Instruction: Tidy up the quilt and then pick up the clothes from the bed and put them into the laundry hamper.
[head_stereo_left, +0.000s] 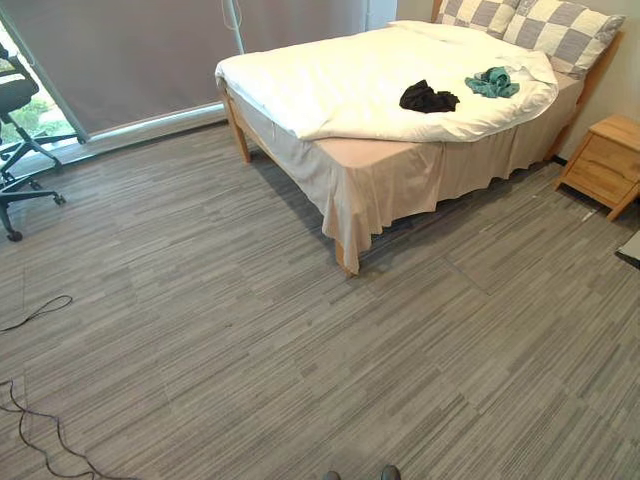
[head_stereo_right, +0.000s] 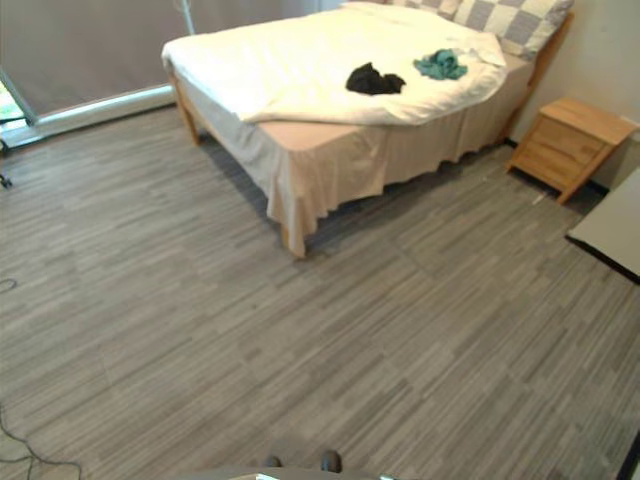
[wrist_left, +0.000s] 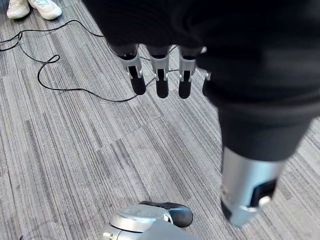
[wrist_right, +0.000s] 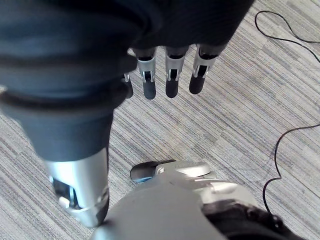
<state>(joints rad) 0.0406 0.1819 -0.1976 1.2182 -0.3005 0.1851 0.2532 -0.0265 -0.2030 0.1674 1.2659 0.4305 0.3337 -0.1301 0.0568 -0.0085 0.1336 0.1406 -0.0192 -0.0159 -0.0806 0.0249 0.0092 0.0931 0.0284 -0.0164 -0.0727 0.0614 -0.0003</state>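
- The left hand (wrist_left: 165, 60) hangs over the grey striped floor (head_stereo_left: 300, 380), its fingers (wrist_left: 162, 80) straight and relaxed, nothing in them.
- The right hand (wrist_right: 170, 55) hangs the same way over the floor, fingers (wrist_right: 171, 80) loose and empty.
- A person's white shoes (wrist_left: 31, 8) stand on the floor beyond the left hand.
- The wooden bed (head_stereo_left: 345, 255) stands well apart from both hands, across the room.
- The white quilt (head_stereo_left: 330, 85) covers the bed (rumpled, its near edge drawn back off a beige sheet (head_stereo_left: 390, 170)).
- On the quilt lie the black garment (head_stereo_left: 428, 97) and the teal garment (head_stereo_left: 492, 82), near each other but apart.
- Checked pillows (head_stereo_left: 545, 28) sit at the head; a wooden nightstand (head_stereo_left: 603, 160) stands beside the bed; an office chair (head_stereo_left: 18, 130) stands by the window.
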